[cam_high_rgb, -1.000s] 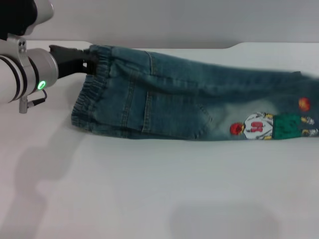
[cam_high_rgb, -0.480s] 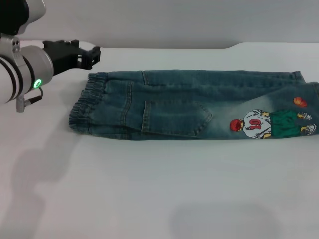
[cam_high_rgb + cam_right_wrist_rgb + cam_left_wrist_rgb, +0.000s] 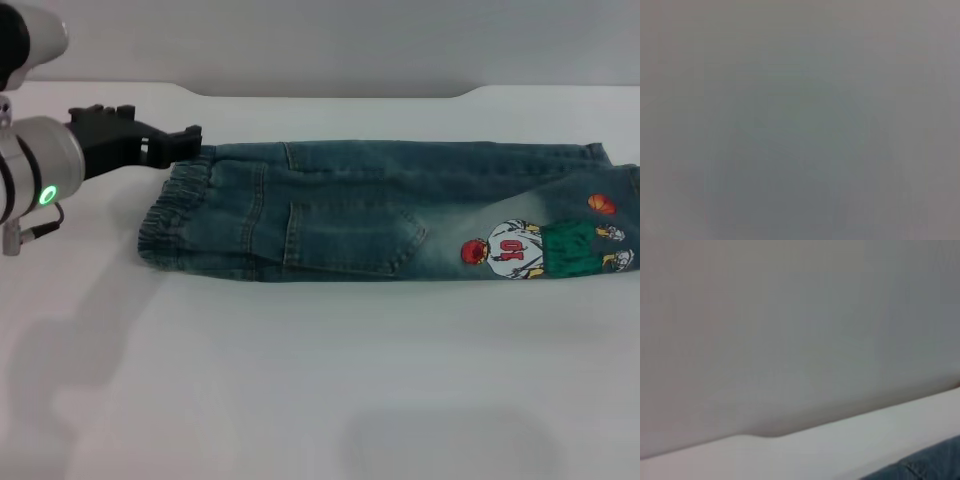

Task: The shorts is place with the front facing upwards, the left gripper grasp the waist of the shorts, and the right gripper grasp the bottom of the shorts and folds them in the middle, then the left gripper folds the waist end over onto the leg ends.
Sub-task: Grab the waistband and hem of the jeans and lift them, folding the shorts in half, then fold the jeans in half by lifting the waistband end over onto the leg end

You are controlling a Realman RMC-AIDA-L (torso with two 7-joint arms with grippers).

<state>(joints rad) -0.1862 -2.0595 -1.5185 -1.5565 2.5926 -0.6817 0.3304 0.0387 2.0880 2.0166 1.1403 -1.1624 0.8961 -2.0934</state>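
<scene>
The blue-green denim shorts [image 3: 380, 210] lie flat on the white table [image 3: 300, 380], folded lengthwise into one long strip. The ruffled waist [image 3: 168, 215] points left. The leg ends [image 3: 622, 195] with the cartoon patch [image 3: 540, 248] point right and reach the edge of the head view. My left gripper [image 3: 190, 138] sits at the waist's far corner, open, with no cloth between its fingers. A corner of denim [image 3: 935, 465] shows in the left wrist view. My right gripper is out of view; the right wrist view shows only grey.
A grey wall rises behind the table's far edge [image 3: 330, 95]. Bare white tabletop stretches in front of the shorts.
One second ago the left gripper held the waist's far corner raised. It let go, the shorts settled flat, and the gripper drew back left.
</scene>
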